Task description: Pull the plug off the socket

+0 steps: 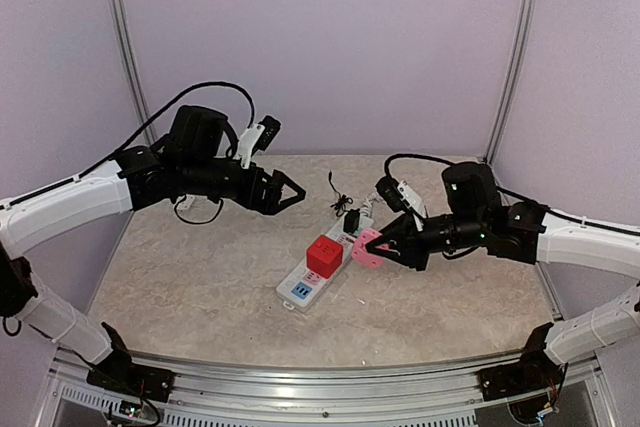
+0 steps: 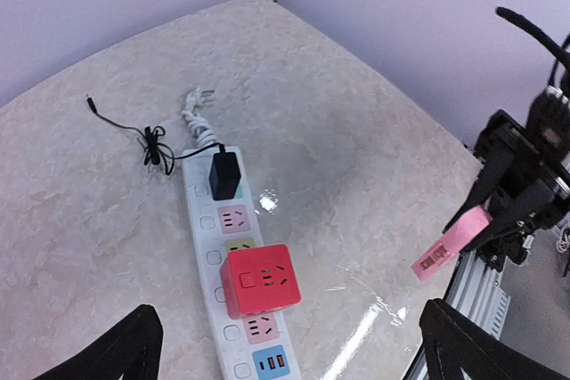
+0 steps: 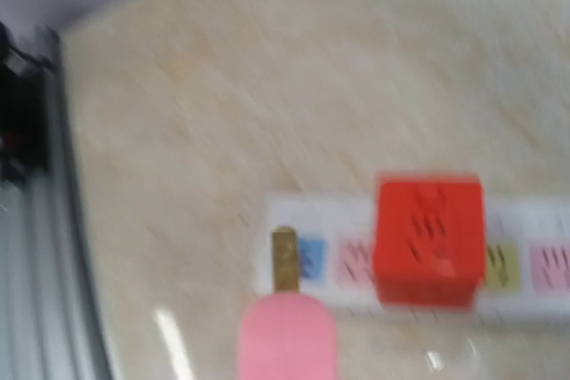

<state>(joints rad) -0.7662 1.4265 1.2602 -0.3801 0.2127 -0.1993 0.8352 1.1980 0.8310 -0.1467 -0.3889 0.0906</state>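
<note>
Socket [image 1: 300,290] lies flat at mid-counter [image 1: 180,277], running diagonally from near left to far right. A red cube [image 1: 324,256] is seated on its middle outlets. A black adapter [image 1: 351,220] is seated near its far end, with a thin black wire [image 1: 335,192] trailing onto the counter beyond. The socket's white cord [image 2: 198,109] is bunched at that same far end. Right claw [image 1: 378,245] is closed on a pink plug [image 1: 366,246] and grips its body. The plug is raised clear of the socket, just to its right, with one brass prong visible in the blurred right wrist view. Left claw [image 1: 290,191] is wide open and holds nothing. It hangs above the counter, to the far left of the socket and well apart from it.
</note>
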